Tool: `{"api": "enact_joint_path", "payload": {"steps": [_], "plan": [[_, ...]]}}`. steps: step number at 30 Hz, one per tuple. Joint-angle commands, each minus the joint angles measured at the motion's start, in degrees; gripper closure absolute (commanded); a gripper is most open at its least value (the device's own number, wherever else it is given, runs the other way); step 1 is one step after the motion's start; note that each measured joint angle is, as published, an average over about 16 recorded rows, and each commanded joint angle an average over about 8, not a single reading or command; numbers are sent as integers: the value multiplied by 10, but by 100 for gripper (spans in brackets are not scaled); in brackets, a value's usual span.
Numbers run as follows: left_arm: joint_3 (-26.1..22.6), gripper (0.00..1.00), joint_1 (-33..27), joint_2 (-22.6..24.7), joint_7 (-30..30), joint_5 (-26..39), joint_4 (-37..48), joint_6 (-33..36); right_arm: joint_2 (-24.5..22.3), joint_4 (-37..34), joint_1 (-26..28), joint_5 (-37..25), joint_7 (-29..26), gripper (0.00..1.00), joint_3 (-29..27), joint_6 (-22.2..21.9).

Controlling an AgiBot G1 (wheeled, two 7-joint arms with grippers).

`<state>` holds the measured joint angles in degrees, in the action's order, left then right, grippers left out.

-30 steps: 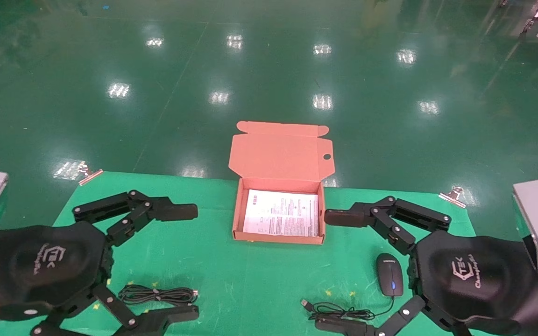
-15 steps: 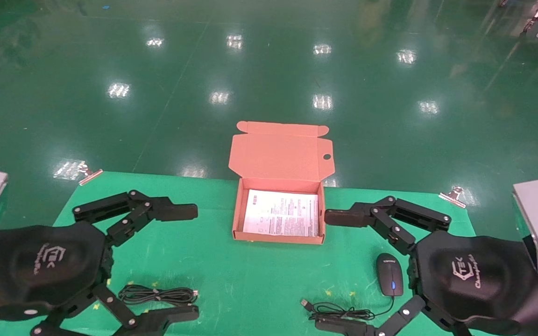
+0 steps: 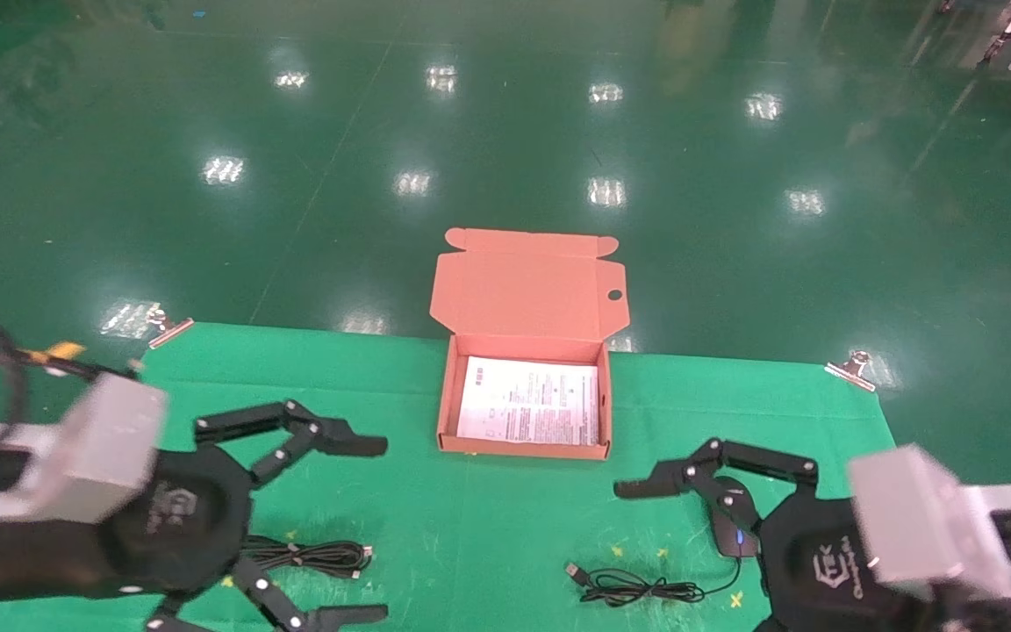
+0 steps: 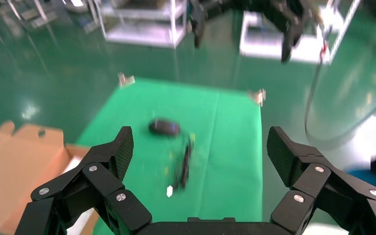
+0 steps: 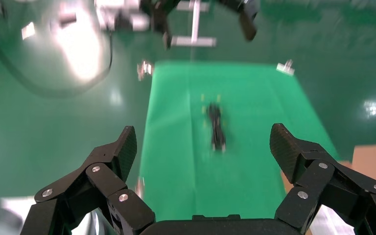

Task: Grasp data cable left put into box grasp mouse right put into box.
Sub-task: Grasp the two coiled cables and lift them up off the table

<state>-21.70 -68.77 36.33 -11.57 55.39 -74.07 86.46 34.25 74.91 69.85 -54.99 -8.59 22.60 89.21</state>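
Observation:
The data cable (image 3: 304, 555) lies as a flat black coil on the green cloth, near left. My left gripper (image 3: 374, 527) hangs over it, open and empty, one finger on either side of the coil's right end. The black mouse (image 3: 727, 529) with a blue light lies near right, partly hidden under my right gripper (image 3: 646, 553), which is open and empty. Its cord (image 3: 637, 586) is bunched to its left. The orange box (image 3: 444, 412) stands open at the middle back with a white sheet inside. The left wrist view shows the mouse (image 4: 164, 127); the right wrist view shows the cable (image 5: 215, 128).
The green cloth (image 3: 435, 518) ends at a far edge held by metal clips (image 3: 170, 329) (image 3: 856, 369), with shiny green floor beyond. The box's lid (image 3: 527, 285) stands up behind it. There is bare cloth between the box and the two items.
Both arms have swung and their grey wrist housings have come into view. The left gripper has come down over the cable. The right gripper has come down and now covers part of the mouse.

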Motion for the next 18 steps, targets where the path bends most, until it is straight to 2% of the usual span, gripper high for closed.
{"api": "enact_joint_path", "payload": {"steps": [1, 5, 12, 18], "plan": [[-14, 0, -20, 4, -2, 31, -1, 5, -1, 4, 21, -33, 3, 0, 14, 9], [-48, 0, -57, 23, 10, 117, 2, 9, 9, 9, 78, -107, 21, 0, 79, 16], [-115, 0, -106, 56, 27, 292, -11, -1, 42, 3, 175, -227, 52, 0, 226, 18], [-167, 0, -123, 85, 31, 431, -23, -22, 83, -9, 226, -316, 67, 0, 332, 14]]}}
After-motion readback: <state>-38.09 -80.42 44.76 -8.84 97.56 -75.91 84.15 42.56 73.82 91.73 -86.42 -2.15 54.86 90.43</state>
